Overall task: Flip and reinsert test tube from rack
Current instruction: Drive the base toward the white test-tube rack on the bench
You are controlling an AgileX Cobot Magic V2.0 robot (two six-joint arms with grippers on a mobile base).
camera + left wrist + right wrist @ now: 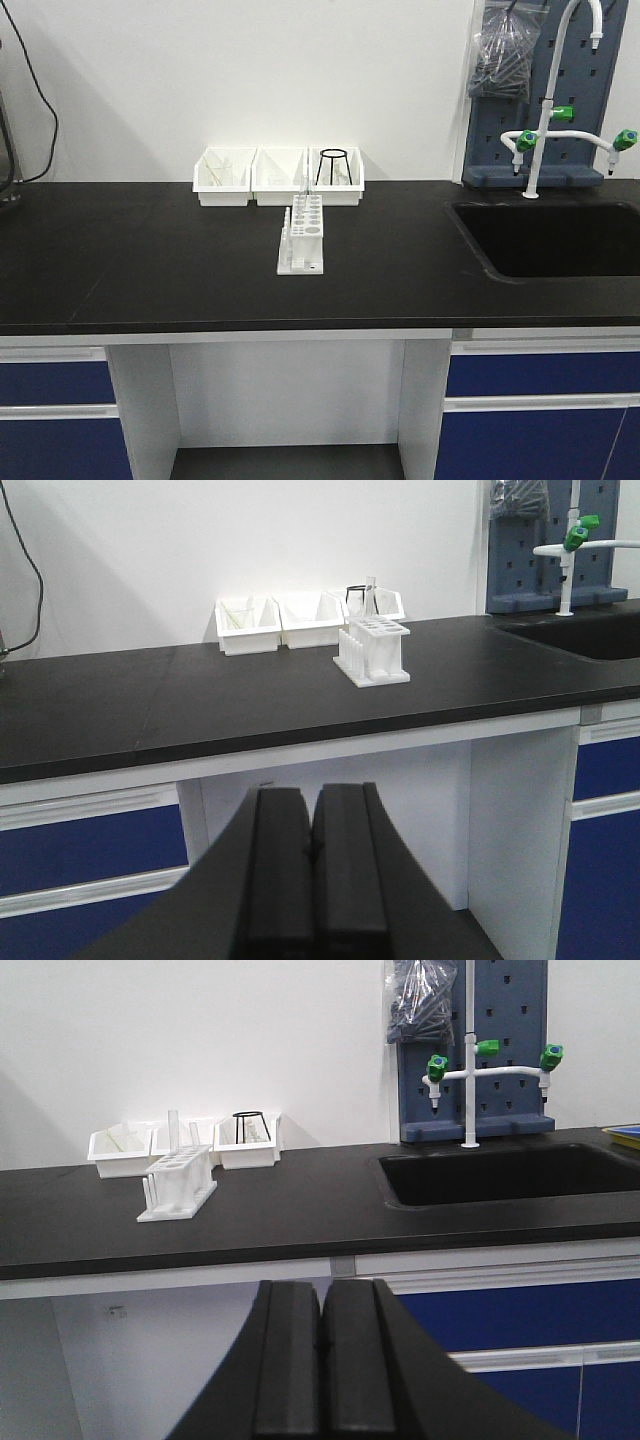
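The white rack [303,235] stands on the black counter [150,260], just in front of the bins; it also shows in the left wrist view [372,650] and the right wrist view [180,1182]. A clear test tube [172,1130] stands upright in the rack, with a second look-alike tube [194,1134] beside it. In the front view the tubes are too faint to make out. My left gripper [311,798] is shut and empty, a little above counter height and well short of the rack. My right gripper [322,1290] is also shut and empty, in front of the counter.
Three white bins [279,176] sit in a row behind the rack; the right one holds a black wire stand [334,165]. A sink [550,240] with a white faucet and green taps [545,115] lies at the right. Blue cabinets [540,400] are under the counter.
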